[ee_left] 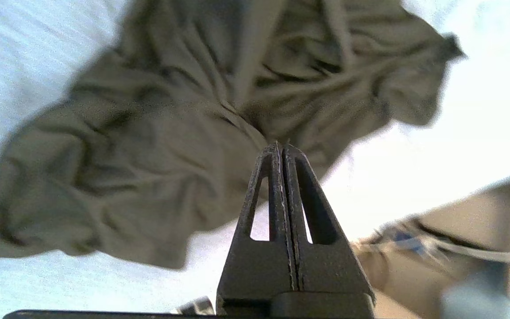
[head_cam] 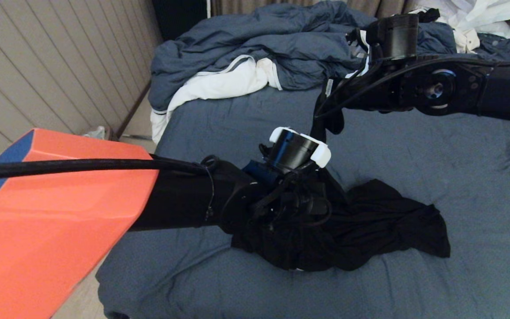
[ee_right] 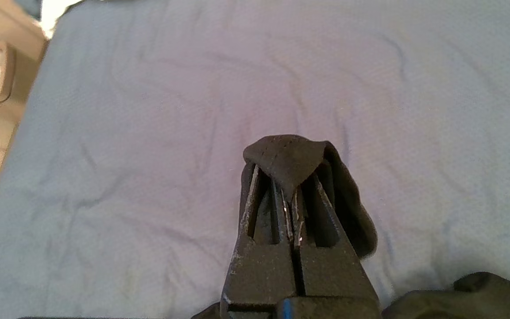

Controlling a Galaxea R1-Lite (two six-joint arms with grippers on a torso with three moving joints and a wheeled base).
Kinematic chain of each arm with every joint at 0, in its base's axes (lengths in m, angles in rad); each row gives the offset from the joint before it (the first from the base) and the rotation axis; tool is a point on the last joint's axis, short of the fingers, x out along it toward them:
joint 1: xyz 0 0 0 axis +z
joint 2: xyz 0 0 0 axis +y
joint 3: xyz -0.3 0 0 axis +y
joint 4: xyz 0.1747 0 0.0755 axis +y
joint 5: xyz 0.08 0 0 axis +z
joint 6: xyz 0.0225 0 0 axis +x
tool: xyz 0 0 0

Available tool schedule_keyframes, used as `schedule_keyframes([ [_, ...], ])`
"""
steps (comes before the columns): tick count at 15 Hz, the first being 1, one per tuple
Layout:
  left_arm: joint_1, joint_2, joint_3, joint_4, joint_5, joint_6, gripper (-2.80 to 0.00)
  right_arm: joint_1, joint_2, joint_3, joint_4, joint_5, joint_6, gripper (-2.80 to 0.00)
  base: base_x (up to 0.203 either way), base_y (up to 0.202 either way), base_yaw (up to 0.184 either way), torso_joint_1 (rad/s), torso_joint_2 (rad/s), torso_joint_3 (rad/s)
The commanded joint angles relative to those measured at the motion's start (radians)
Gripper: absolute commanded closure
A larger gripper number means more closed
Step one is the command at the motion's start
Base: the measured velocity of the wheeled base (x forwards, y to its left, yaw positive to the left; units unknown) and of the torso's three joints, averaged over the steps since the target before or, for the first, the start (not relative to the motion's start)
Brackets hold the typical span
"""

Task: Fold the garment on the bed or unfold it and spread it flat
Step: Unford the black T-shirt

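Slate-blue bed (head_cam: pixel 436 177) beside pale panelled wall (head_cam: pixel 60 66), duvet (head_cam: pixel 281 40) heaped behind.

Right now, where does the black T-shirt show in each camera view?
Head view: T-shirt crumpled centre, one strip lifted by the right gripper.
Left wrist view: heap beyond the shut left gripper.
Right wrist view: a fold pinched at the fingertips.
Shared landmark: the blue bed sheet.
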Motion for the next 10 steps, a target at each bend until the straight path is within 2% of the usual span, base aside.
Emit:
schedule_keyframes([
  [1, -0.011, 0.011, 0.003, -0.006, 0.027, -0.001, 0.00, 0.005, 0.007, 0.006, 0.024, -0.002, 0.000, 0.00, 0.000, 0.000, 0.000, 0.000, 0.00, 0.000],
  [4, -0.022, 0.005, 0.012, -0.007, 0.027, -0.004, 0.00, 0.000, 0.029, 0.006, 0.042, -0.003, 0.002, 0.00, 0.000, 0.000, 0.000, 0.000, 0.00, 0.000],
  [8, -0.121, 0.032, 0.080, -0.045, 0.033, -0.007, 0.00, 0.008, 0.007, 0.005, 0.064, -0.027, -0.009, 0.00, 0.000, 0.000, 0.000, 0.000, 0.00, 0.000],
  [10, -0.129, 0.030, 0.095, -0.074, 0.033, -0.004, 0.00, 0.004, 0.002, 0.005, 0.101, -0.051, -0.015, 0.00, 0.000, 0.000, 0.000, 0.000, 0.00, 0.000],
])
